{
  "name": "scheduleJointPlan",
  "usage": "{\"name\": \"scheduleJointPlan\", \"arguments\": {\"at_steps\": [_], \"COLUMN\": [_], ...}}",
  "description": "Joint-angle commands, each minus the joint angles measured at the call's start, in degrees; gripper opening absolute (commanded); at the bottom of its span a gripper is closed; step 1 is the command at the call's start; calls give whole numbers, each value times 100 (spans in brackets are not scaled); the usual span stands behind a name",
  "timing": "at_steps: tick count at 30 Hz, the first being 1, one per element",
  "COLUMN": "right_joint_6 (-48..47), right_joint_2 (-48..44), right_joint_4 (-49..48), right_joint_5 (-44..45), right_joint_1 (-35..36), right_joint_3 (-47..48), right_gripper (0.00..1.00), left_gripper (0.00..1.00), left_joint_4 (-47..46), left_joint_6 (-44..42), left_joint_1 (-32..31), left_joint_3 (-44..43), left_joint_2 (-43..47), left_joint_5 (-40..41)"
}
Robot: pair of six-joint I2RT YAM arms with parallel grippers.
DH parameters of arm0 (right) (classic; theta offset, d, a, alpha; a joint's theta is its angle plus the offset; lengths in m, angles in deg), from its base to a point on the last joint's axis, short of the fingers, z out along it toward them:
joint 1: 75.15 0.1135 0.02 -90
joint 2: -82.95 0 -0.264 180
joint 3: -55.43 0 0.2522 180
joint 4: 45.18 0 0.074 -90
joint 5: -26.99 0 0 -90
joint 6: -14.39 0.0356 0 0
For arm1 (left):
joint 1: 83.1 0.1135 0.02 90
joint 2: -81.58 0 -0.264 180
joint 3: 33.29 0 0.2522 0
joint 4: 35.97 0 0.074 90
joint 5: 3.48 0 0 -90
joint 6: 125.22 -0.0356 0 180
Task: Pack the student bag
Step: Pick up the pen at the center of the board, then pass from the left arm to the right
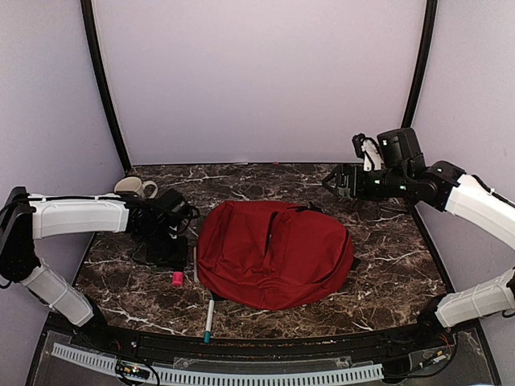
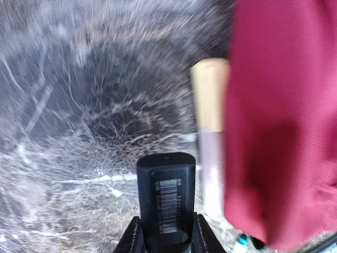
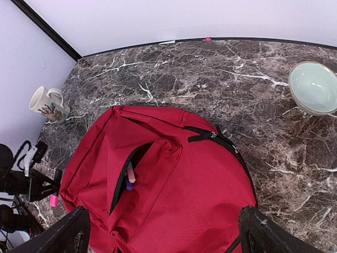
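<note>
The student bag (image 1: 273, 256) lies flat, front pocket unzipped.

Pale lilac walls (image 1: 257, 80) and black posts (image 1: 104, 88) surround a dark marble tabletop (image 1: 386, 261).

Light level: bright, even and diffuse in the top and right wrist views; the pale walls (image 1: 257, 80) carry a lilac cast.
Shadows: a soft, narrow dark band on the tabletop (image 1: 386, 257) under the student bag (image 1: 273, 253), heaviest at its right edge; its open pocket (image 3: 120, 184) is dark inside.
Left wrist view: heavy blur; marble veins left of the student bag streak radially, and the wood-capped stick (image 2: 209, 95) beside it is smeared. The black barcoded block (image 2: 166, 195) pinched in the left tool (image 2: 164, 240) is sharpest.
Right wrist view: crisp; the black wall trim (image 3: 237, 39) beyond the student bag bows with wide-angle distortion. The right tool (image 3: 168, 240) has its fingers (image 3: 68, 232) spread wide, dark and soft.
</note>
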Motion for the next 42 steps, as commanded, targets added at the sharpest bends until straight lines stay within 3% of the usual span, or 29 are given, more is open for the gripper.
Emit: {"name": "scheduleJointPlan", "arguments": {"at_steps": [1,15,23,31,36,42], "right_joint_6": [-123,323,409,564,760,1076], "right_joint_2": [-66,94,-44,-447,-619,-899], "right_joint_4": [68,-235,87,658,1254,1122], "right_joint_5": [-114,-691,-958,-1424,-1586,-2592], "right_joint_1": [-15,-14,-10,-9,-11,-11], "right_joint_3": [56,-301,-381,-552,-450,-466], "right_gripper": [99,100,100,100,100,100], "left_gripper": [0,0,0,0,0,0], "left_joint_4": [279,-518,-1653,-2684,-2795,-2576], "left_joint_6": [-648,-2205,-3501,-5019,-6025,-6595], "left_joint_1": [2,-432,-783,-956,-1011,-1071], "left_joint_3": [-367,-1187,-1915,-1996,-2226,-2724], "left_joint_2": [666,1285,477,-11,-357,-906], "left_joint_5": [174,-495,-1228,-2106,-2439,-2883]}}
